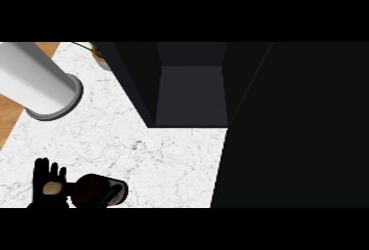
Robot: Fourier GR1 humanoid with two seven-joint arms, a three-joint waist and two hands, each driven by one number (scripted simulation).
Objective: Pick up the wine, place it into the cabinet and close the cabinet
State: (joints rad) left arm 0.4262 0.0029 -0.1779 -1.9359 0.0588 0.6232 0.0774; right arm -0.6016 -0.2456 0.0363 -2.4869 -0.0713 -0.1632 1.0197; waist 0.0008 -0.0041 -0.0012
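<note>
step: grasp wine | left hand (49, 183) open, fingers straight, holding nothing | wine (99, 191) on counter (166, 156) just right of it, near edge | right hand unseen | advice: curl round body before lifting toward open cabinet (189, 93)

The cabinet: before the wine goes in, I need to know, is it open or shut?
Open: the cabinet shows its dark inner floor, its door swung out at the right.
</note>
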